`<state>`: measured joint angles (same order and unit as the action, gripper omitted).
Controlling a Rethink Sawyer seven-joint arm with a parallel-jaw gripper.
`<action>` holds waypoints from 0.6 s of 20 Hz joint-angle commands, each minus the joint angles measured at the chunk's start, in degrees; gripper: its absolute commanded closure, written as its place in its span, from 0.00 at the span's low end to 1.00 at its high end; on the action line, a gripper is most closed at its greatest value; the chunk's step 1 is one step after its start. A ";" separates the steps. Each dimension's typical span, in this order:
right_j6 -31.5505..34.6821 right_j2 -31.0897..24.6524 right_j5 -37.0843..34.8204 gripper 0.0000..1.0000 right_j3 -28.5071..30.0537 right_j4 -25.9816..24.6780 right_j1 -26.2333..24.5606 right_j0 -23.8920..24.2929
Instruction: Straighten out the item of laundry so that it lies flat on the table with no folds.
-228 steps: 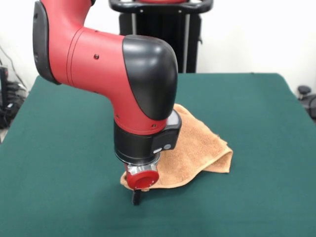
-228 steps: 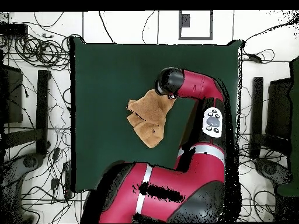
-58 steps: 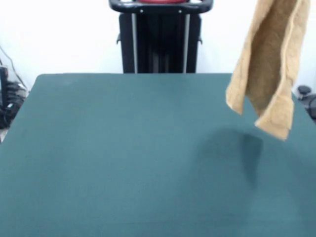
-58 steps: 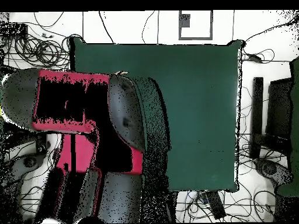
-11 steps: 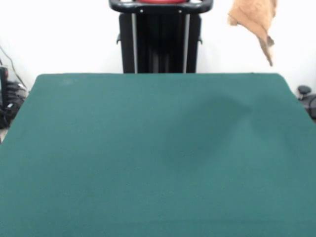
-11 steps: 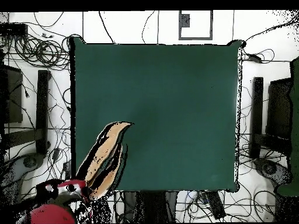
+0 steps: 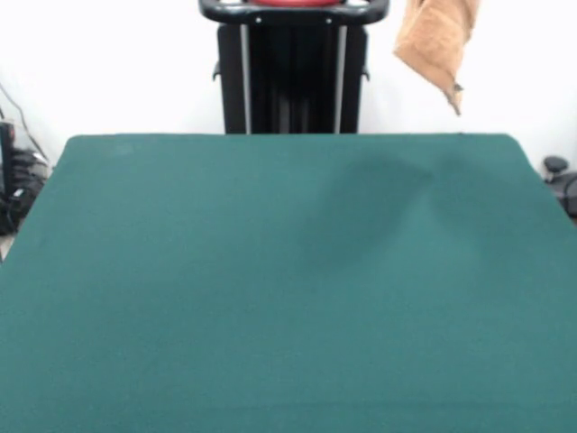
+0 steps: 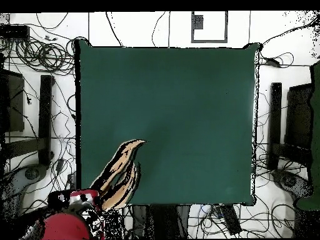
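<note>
The terry towel (image 7: 433,41) hangs bunched at the frame's upper right, clear of the green worktop (image 7: 270,289). Lowered like this, it could land creased. The tool is pinching it.

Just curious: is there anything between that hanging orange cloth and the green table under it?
Nothing: in the front view the orange-tan terry-cloth towel hangs above the dark green felt table with only air between.

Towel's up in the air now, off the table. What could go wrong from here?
1. The towel hangs bunched and narrow near the table's far edge; lowered there, it may drape over the edge or land folded.
2. How much cloth the grip holds cannot be judged; it might slip.
3. In the overhead view the towel looks like a thin strip, so release alone likely won't flatten it.
</note>
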<state>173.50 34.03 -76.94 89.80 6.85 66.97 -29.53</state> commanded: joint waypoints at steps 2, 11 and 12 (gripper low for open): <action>6.23 -3.56 4.78 1.00 8.81 -1.73 -6.06 1.22; 2.60 -5.41 9.71 1.00 10.02 -0.37 -7.71 3.92; 2.41 -5.52 9.97 1.00 10.05 -0.35 -7.81 4.06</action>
<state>173.50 34.01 -72.87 90.73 6.35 63.70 -27.21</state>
